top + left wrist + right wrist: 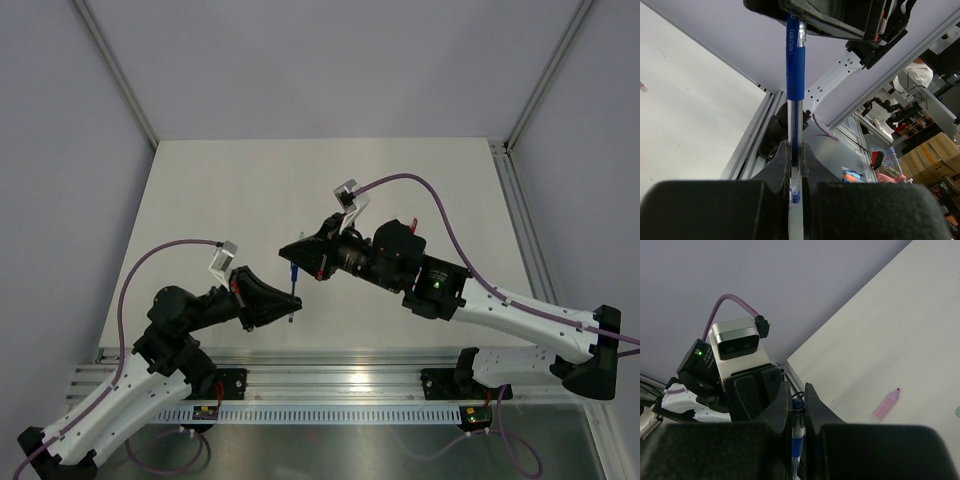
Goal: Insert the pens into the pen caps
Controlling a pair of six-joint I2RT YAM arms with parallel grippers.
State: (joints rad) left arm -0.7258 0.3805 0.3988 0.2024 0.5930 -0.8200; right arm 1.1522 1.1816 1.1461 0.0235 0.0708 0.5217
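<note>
Top external: shows both arms meeting in the air above the white counter (pixel 250 190), toward 6 o'clock of its centre. Shows the left pincer (pixel 290 308) clamped low on a blue pen (pixel 292 288), a slim clear-plastic stick held upright. Directly at 12 o'clock of it, shows the right pincer (pixel 296 256) over the pen's upper end.

Left wrist: looks up the clear barrel from between the left fingers (pixel 781 165), pressed together on it. Toward 12 o'clock, past a thicker blue sleeve, finds what is probably a blue cap (pixel 790 35), narrow, printed, with a clear clip, running into the right pincer. Cannot tell depth of seating.

Right wrist: shows the right fingers drawn in tight on that blue end, seemingly gripping it. At 3 o'clock, well apart on the counter, spots a pale pink cap (pixel 886 406), a stubby plastic tube lying loose.

Step in hand, by judgement: pressing cap and pen together. Line both pincers on one axis first. Push straight along the barrel, never sideways on so thin a stick. Grip firmly on the left against slipping. Release only once fully seated.
</note>
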